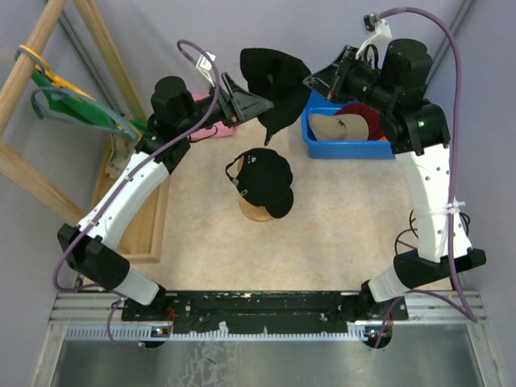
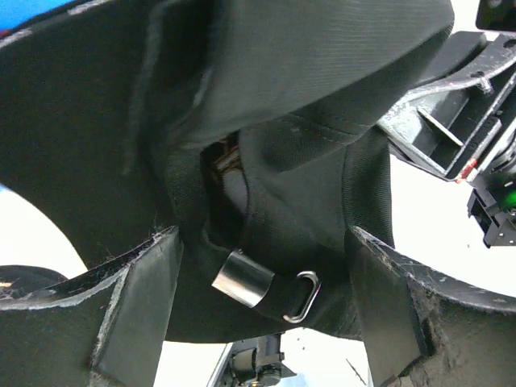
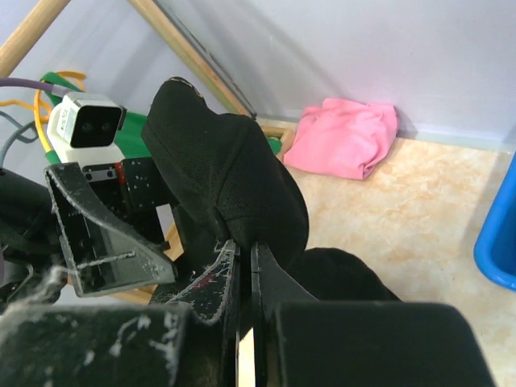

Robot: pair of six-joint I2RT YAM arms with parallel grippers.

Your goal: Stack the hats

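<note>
1. The bench (image 1: 339,218) has a tan top, and the arm bases are bolted at its near edge.
2. The bin (image 1: 348,150) is blue and sits at the far right. It contains a tan cap (image 1: 329,126) and a red hat (image 1: 364,113), neither yet stacked.
3. The stand (image 1: 256,213) is wooden and sits mid-bench. It carries the lower cap (image 1: 262,179), black, the base of the stack.
4. The held cap (image 1: 272,79) is black and airborne between the two hands, its body hanging down. It lies above the lower cap and on its far side, slightly to the right, and the two caps are apart.
5. The right hand (image 3: 242,251) has its fingers pressed together, pinching a fold of the held cap.
6. The left hand (image 2: 264,242) has its fingers spread, one on each side of the strap (image 2: 266,286), clamping nothing.
7. The buckle (image 2: 300,296) is a metal loop on the strap, hanging between the spread fingers.
8. Judgement: the load appears to rest on the right hand alone. The coming move is therefore the left hand closing on the strap.
</note>
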